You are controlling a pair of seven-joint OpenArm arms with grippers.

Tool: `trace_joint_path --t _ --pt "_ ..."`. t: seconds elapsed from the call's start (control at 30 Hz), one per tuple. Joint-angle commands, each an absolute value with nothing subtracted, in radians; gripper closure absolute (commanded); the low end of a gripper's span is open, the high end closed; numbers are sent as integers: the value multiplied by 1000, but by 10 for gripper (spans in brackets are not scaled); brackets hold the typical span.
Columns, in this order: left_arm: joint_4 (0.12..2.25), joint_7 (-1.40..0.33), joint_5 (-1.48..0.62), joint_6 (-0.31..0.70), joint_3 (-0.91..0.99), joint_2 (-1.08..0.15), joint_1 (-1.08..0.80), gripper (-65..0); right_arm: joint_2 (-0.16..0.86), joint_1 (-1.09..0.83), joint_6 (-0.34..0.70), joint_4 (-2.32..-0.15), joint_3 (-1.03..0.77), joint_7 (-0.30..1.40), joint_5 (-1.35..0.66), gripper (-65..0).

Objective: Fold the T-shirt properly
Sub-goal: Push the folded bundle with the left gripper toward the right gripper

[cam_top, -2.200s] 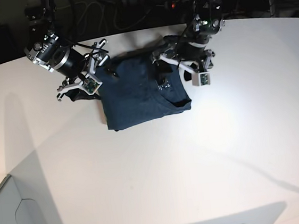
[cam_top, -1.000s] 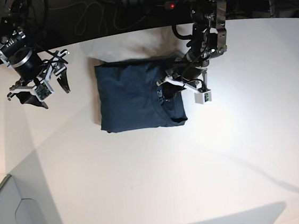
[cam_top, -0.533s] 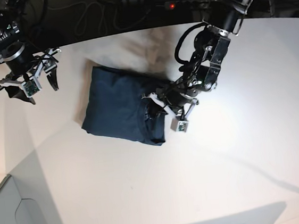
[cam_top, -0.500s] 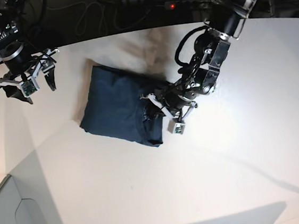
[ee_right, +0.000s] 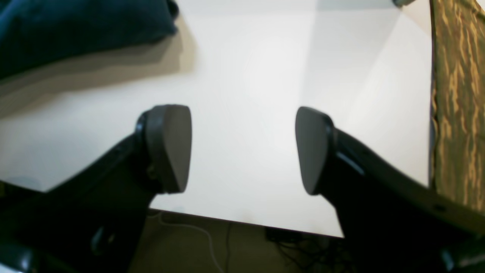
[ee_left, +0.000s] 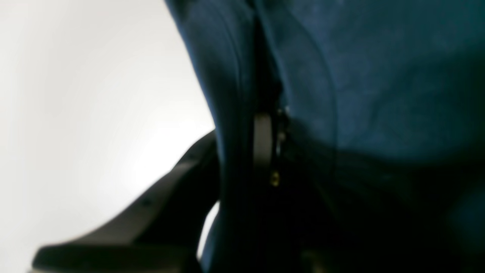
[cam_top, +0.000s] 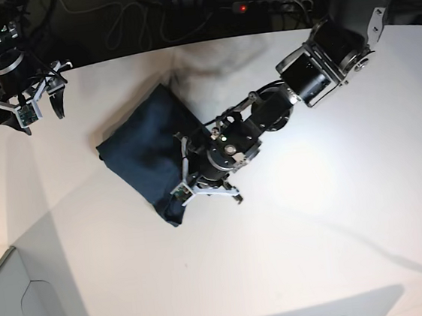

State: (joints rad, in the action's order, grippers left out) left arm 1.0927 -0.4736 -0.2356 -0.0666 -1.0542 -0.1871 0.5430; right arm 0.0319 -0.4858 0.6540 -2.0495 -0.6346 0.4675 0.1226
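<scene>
T-shirt (cam_top: pixel 144 151): lay folded mid-table, its long axis running from 11 to 5 o'clock in the base view.
Left gripper (cam_top: pixel 198 183): jaws nearly closed, pinching the T-shirt's edge at its 4 o'clock corner; cloth covered much of the wrist view.
Right gripper (ee_right: pixel 242 149): jaws wide apart, holding nothing, well apart at the shirt's 10 o'clock.
Nearer arm: the left.

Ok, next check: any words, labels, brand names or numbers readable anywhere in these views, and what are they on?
None can be read.
T-shirt: plain navy cloth, no print or label showing.
Left gripper: small pale tag at its tip, too small to tell whether it bears text.
Right gripper: plain dark fingers, no markings.
Table: bare white.
</scene>
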Motion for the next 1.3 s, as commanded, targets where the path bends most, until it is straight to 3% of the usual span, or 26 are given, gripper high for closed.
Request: trace_joint_path --t 0.0,0.17,0.63,0.7,0.83,0.93,1.27 --pt "1084 -536 -214 12 -1053 -174 545 0 25 -501 665 -2068 -639 449 108 -406" --pt "1089 -536 7 160 -1053 -120 545 0 13 -522 665 -2068 -641 449 108 -406" --pt "1138 -467 110 240 -1055 -105 572 0 -8 -526 665 -2069 -639 455 113 -406" --pt "1142 -467 110 236 -1055 -105 573 -49 -8 -526 665 -2069 -636 455 113 -406" --pt "1218 -467 111 232 -1055 -114 573 -230 -8 -521 665 -2068 -633 455 111 -406" --pt "1274 -467 113 234 -1032 -136 572 -328 -8 -518 665 -2068 -631 455 111 -406" --pt "1480 -469 113 239 -835 -160 564 -355 -38 -516 665 -2072 -619 447 108 -404"
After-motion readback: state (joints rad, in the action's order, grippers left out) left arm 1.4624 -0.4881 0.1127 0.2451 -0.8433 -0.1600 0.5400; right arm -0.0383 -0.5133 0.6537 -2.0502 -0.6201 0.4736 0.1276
